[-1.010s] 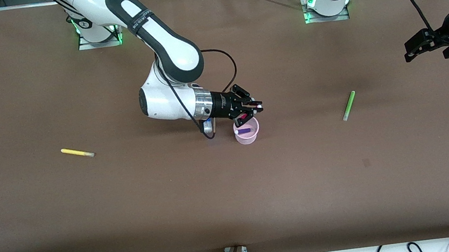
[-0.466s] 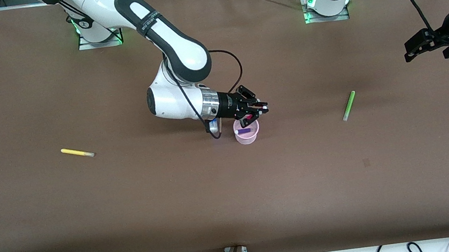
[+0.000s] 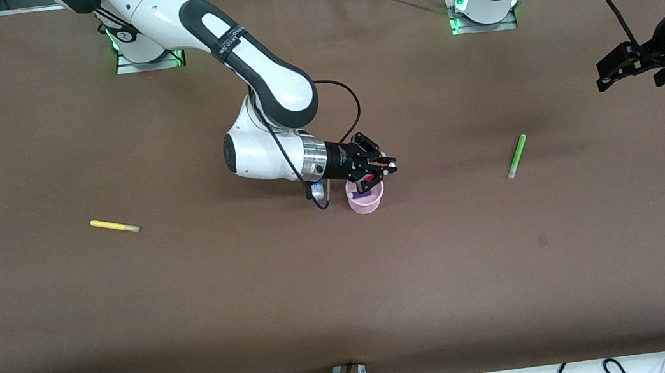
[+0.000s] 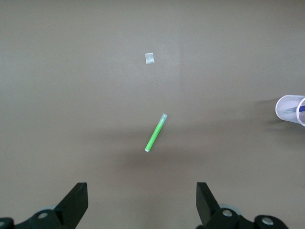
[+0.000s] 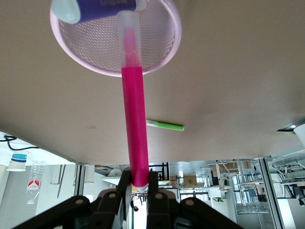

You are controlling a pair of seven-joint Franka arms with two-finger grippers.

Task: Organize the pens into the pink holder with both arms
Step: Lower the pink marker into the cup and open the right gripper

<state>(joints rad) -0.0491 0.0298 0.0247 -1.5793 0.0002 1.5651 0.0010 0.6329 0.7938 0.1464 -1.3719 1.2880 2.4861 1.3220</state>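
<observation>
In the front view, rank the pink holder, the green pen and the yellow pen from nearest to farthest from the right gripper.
1. pink holder: directly under the right gripper, which is shut on the magenta pen over it.
2. green pen: lying on the table toward the left arm's end.
3. yellow pen: lying toward the right arm's end, clearly the farthest.

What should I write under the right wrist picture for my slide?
Right pincer shut on pink pen, its tip over the pink cup holding a blue pen.
</observation>
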